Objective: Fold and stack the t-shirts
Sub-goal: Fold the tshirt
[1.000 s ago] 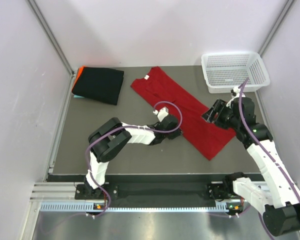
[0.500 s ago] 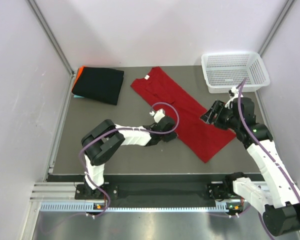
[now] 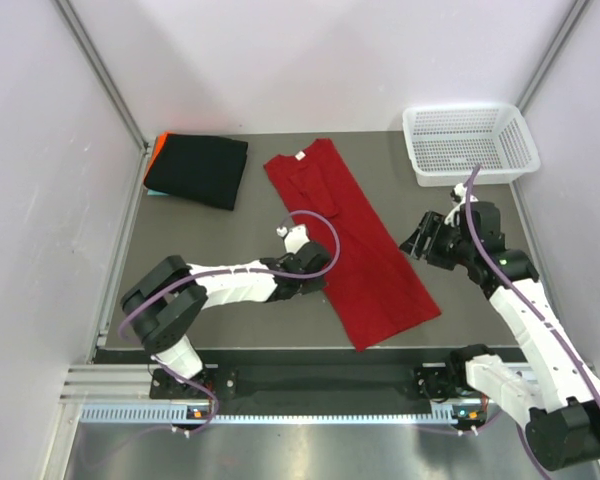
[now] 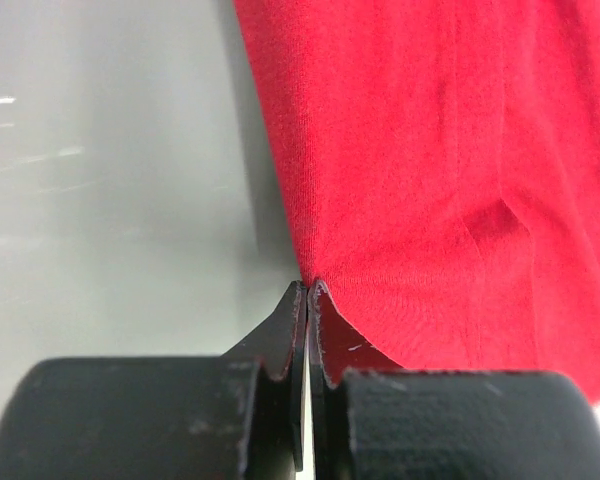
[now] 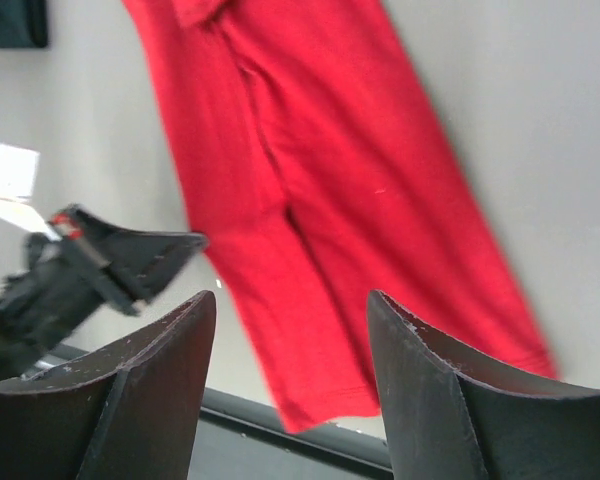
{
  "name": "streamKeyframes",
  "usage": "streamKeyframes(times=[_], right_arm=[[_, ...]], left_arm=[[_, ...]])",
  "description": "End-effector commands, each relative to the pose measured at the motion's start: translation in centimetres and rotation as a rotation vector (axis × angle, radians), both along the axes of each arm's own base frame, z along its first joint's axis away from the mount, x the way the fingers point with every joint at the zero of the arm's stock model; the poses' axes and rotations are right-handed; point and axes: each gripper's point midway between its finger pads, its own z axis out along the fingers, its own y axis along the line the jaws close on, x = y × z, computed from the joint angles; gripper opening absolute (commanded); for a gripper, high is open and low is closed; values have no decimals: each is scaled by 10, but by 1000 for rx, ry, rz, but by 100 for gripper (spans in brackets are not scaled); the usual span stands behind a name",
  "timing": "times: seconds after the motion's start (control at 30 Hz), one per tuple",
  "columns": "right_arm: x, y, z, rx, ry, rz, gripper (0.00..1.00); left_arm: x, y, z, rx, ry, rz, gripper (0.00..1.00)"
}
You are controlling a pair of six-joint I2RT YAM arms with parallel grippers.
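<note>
Dark grey tabletop (image 3: 250, 205), boxed in by pale walls (image 3: 280, 60), is carrying everything. The left gripper (image 4: 308, 286) is lying low against it with its black jaws pressed together, their tips pinching the left hem of a bright red cloth t-shirt (image 3: 355, 240) (in the left wrist view the cloth is running right into the seam between them). That shirt is lying flat as a long strip folded lengthwise, stretching from its collar near the back of the table down towards the near edge, slanting a little to the right.

The right gripper (image 5: 290, 298) is hovering off the shirt's right side, clear of the cloth, its jaws standing well apart and gripping nothing; its camera is looking past them at the red strip and the other arm's black fingers.

Further out, a black folded t-shirt (image 3: 200, 170) is sitting in the back left corner, with an orange edge (image 3: 156, 148) and a light-blue edge (image 3: 152, 192) peeking out from beneath it. A white plastic mesh basket (image 3: 525, 140) is standing in the back right corner, showing only its own perforated floor and walls.
</note>
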Motion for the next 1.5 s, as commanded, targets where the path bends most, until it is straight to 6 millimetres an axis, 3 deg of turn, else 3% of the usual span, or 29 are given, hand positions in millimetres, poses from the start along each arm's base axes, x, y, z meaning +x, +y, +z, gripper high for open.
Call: streamKeyframes(times=[0.0,0.3,0.37,0.4,0.57,0.63,0.73,0.87,1.0,1.13,1.3,1.47], right_arm=[[-3,-2,-7,-7,3,4,63],[-6,8,-59,-5,125,64,63],[-5,11,-61,8,120,74,63],[-5,12,-61,13,114,78,63],[1,16,-55,34,74,90,64],[1,17,-55,37,72,92,63],[1,16,-58,39,60,84,63],[2,21,-50,75,18,94,63],[6,23,-43,85,5,98,63],[9,25,-40,96,-3,91,63],[7,27,-42,102,16,91,63],[2,23,-45,81,21,85,63]], left_arm=[[-7,35,-2,141,-17,-14,0],[-19,68,-21,175,97,-60,1],[-16,69,-13,172,86,-62,33],[-11,70,-9,164,79,-54,41],[31,71,39,105,16,-28,50],[55,84,59,123,-15,17,53],[90,108,73,171,-72,99,55],[141,133,86,91,-142,197,53],[181,148,87,56,-200,265,50],[219,143,82,40,-255,255,46],[250,126,69,-37,-263,219,42],[269,117,40,-80,-243,211,45]])
